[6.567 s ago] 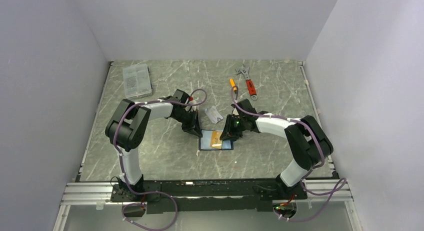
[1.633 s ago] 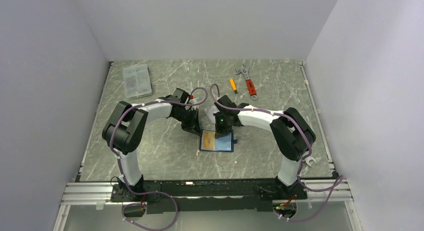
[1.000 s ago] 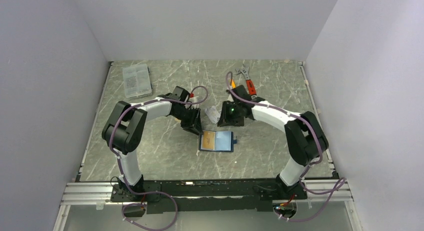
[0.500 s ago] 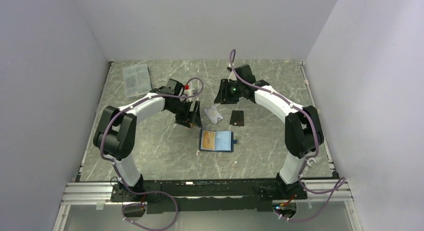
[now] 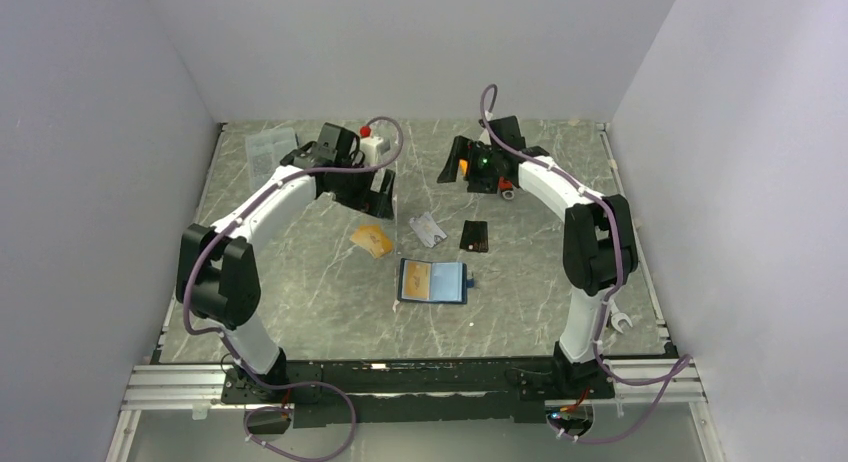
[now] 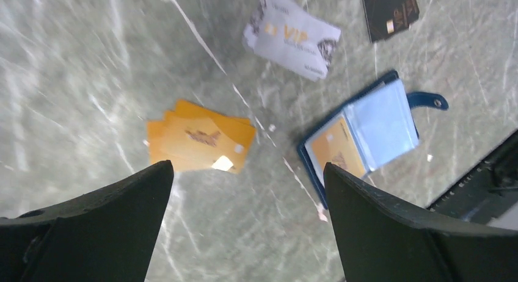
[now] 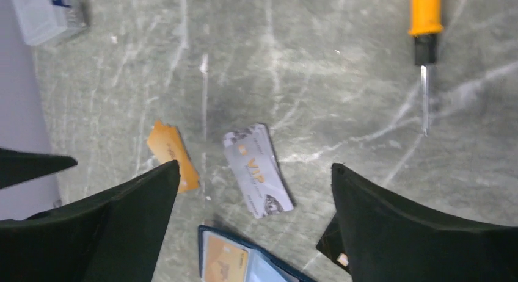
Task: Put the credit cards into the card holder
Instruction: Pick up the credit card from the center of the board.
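The card holder (image 5: pixel 433 281) is lying open and flat in the middle of the table (image 5: pixel 300 292), nearer to the arm bases than the loose cards. I think it is lying this way so that its pockets are facing up for loading. One orange card is already showing in its left pocket. The orange cards (image 5: pixel 372 240) are lying in a small fanned stack just beyond its left corner. The silvery card (image 5: pixel 428 229) and the black card (image 5: pixel 476 236) are lying separately behind it, each flat on the marble and easy to reach from above. Both arms are stretching far out over the back half of the table. The left gripper (image 5: pixel 384 192) is hanging above the orange cards. The right gripper (image 5: pixel 456 168) is hovering near the screwdriver (image 7: pixel 421 25). The jaws of both are standing wide apart and are holding nothing.
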`<state>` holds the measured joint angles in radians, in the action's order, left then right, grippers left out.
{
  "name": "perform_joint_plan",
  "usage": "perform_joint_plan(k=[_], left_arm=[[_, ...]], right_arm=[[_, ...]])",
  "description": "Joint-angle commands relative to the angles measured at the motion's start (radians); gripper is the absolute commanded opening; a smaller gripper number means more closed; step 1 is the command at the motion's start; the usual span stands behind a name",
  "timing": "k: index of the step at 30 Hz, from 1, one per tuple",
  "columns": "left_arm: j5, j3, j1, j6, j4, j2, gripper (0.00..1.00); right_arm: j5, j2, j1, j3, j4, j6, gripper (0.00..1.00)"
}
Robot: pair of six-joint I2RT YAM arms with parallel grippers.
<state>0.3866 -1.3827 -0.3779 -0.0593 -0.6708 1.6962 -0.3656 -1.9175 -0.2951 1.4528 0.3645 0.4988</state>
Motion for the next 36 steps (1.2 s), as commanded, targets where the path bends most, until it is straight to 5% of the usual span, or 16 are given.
perform_joint_plan(k=[1, 3, 6, 9, 12, 27, 36], left_arm=[[-0.056, -0.112, 0.016, 0.149, 0.066, -0.029, 0.99], [0.02, -0.131, 0.03, 0.184, 0.094, -0.022, 1.0], [0.107, -0.075, 0.022, 0.235, 0.231, -0.032, 0.99], [0.091, -0.154, -0.021, 0.324, 0.17, 0.061, 0.92], [0.043, -0.222, -0.062, 0.417, 0.112, 0.161, 0.8], [-0.011, -0.141, -0.147, 0.609, 0.254, 0.283, 0.53], [-0.073, -0.08, -0.201, 0.691, 0.317, 0.301, 0.46]], right_arm=[[-0.019, -0.008, 0.051, 0.071, -0.056, 0.08, 0.99], [-0.171, -0.036, 0.094, 0.019, -0.167, 0.159, 1.0], [-0.065, -0.062, 0.046, 0.074, -0.071, 0.059, 0.97], [-0.054, -0.07, 0.021, 0.071, -0.082, 0.048, 0.72], [-0.069, -0.07, 0.013, 0.033, -0.107, 0.046, 0.63], [-0.128, -0.089, -0.039, -0.126, -0.166, 0.057, 0.53], [-0.178, -0.079, -0.041, -0.238, -0.234, 0.081, 0.5]])
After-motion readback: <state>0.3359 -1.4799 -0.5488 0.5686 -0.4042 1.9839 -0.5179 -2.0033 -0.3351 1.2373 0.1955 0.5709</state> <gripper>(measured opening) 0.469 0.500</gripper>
